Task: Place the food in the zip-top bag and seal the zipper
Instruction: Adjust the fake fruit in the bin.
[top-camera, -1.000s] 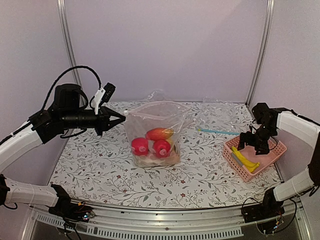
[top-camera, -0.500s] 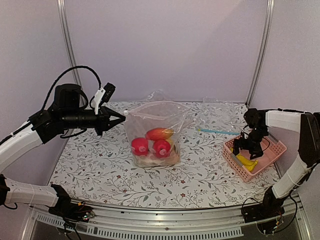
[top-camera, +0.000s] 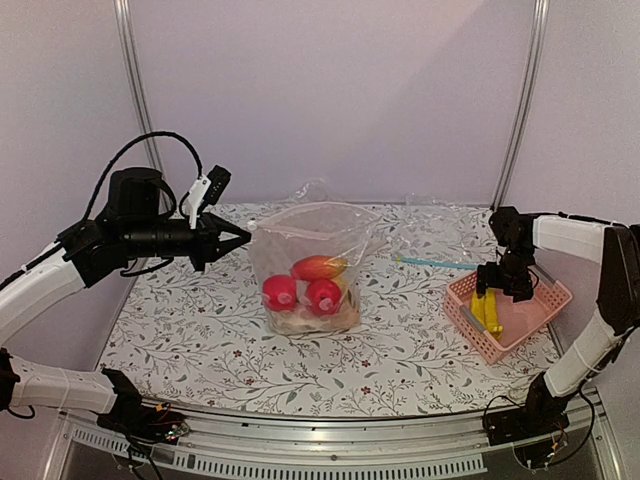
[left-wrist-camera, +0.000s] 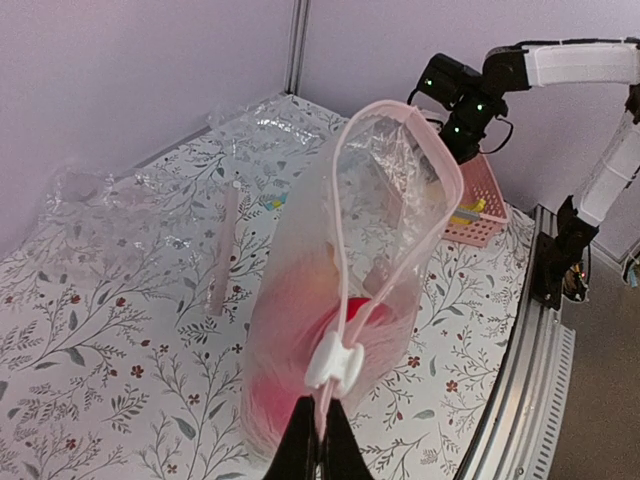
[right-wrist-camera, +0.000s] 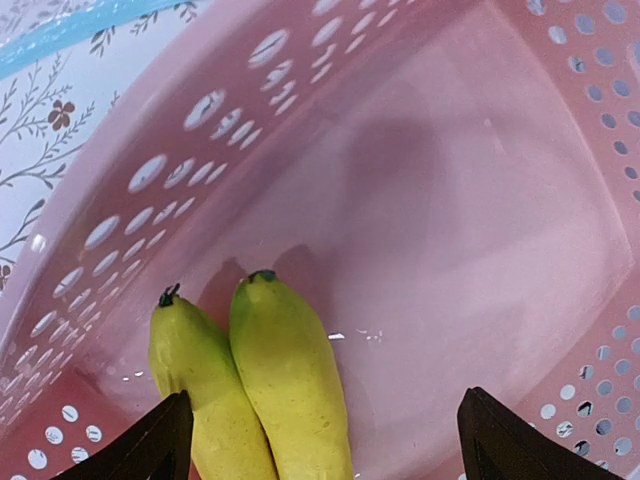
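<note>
Overhead view: bag (top-camera: 300, 250) stands mid-table holding red and orange fruit (top-camera: 322, 296), its corner pinched by the left gripper (top-camera: 243, 238), while the right gripper (top-camera: 503, 280) hovers over the two bananas in the basket (top-camera: 540, 310). Left wrist view: fingers (left-wrist-camera: 300, 455) clamp the bag's rim under a white slider (left-wrist-camera: 335, 362), mouth gaping. Right wrist view: fingers (right-wrist-camera: 150, 445) spread wide above the two bananas, and closing off-centre could squirt them against the basket wall.

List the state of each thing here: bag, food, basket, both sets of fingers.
zip-top bag: upright, mouth open, unsealed
red fruits: inside the bag
pink basket: upright, holds two bananas
two bananas: lying in the basket, ungripped
left fingers: shut on the bag's mouth edge
right fingers: open, over the two bananas
</note>
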